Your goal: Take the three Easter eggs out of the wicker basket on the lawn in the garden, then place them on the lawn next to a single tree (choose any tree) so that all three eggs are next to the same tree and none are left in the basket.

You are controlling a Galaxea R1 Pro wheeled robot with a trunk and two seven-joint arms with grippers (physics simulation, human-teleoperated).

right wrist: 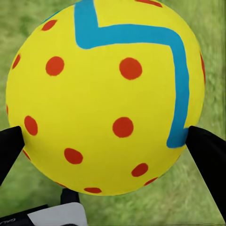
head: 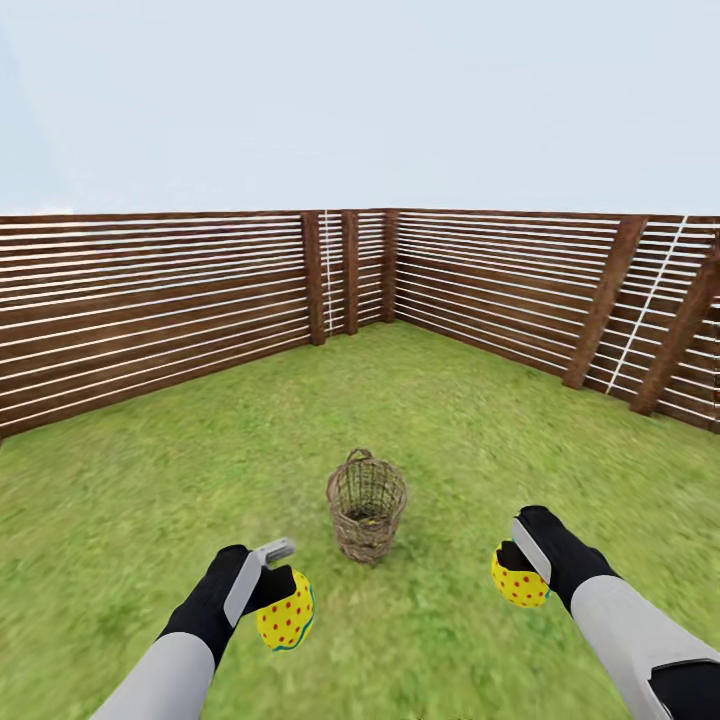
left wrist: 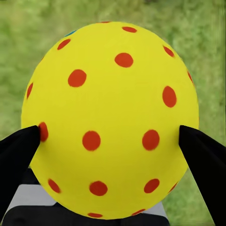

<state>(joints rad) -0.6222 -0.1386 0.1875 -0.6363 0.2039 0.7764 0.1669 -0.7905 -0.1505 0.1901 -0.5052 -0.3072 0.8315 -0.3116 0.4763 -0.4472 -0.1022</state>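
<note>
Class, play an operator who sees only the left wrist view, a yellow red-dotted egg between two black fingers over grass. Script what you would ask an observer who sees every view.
Operator: Is the right arm carrying anything?
Observer: Yes, the right gripper holds another yellow egg with red dots and a blue band.
Operator: Where is the basket?
Observer: The brown open-weave wicker basket stands upright on the green lawn, ahead between both arms.
Operator: Anything left inside it?
Observer: A small yellow patch shows through the weave; I cannot tell what it is.
</note>
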